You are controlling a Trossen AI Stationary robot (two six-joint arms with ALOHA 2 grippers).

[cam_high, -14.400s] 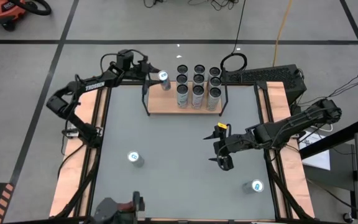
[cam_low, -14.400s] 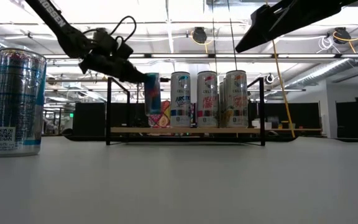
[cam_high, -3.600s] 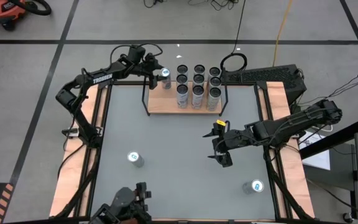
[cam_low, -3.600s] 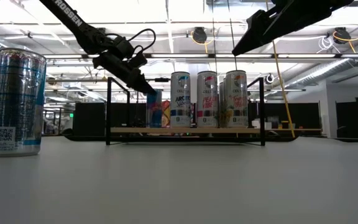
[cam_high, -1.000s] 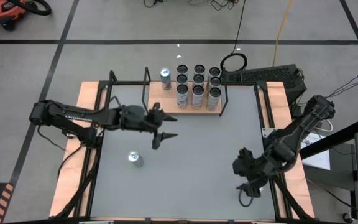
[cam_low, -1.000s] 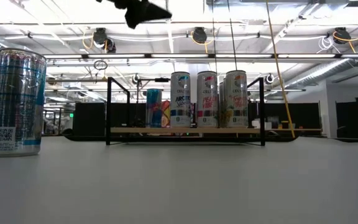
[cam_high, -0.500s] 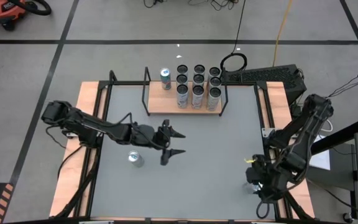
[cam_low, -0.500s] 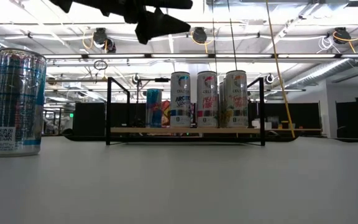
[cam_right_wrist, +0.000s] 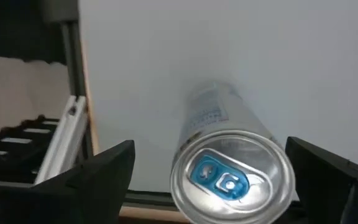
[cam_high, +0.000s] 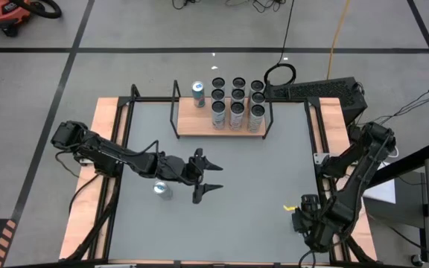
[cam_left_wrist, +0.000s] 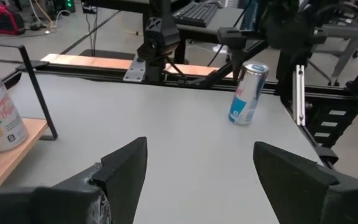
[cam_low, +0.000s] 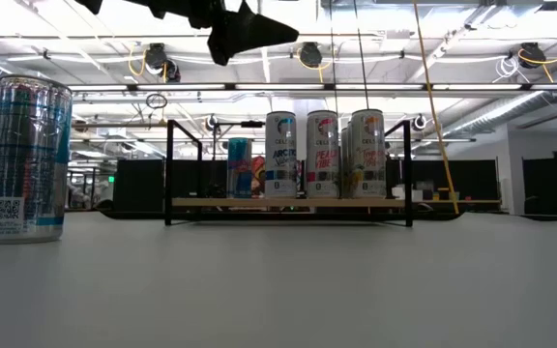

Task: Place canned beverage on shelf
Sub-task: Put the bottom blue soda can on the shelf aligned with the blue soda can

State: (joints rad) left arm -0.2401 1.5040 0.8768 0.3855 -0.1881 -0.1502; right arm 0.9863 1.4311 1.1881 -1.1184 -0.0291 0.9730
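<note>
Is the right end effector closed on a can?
No, the right end effector is open, its fingers apart on either side of the can.

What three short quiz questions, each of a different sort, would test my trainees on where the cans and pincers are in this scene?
1. True or false: the left pincer holds a can.
2. Multiple choice: the right pincer is A) open above a can near the table's right front corner, B) shut on a can over the shelf, C) out of sight.
3. Fill in: the can by the left arm stands on the ____, not on the shelf.

Key: 1 false, it is open and empty; 2 A; 3 table.
</note>
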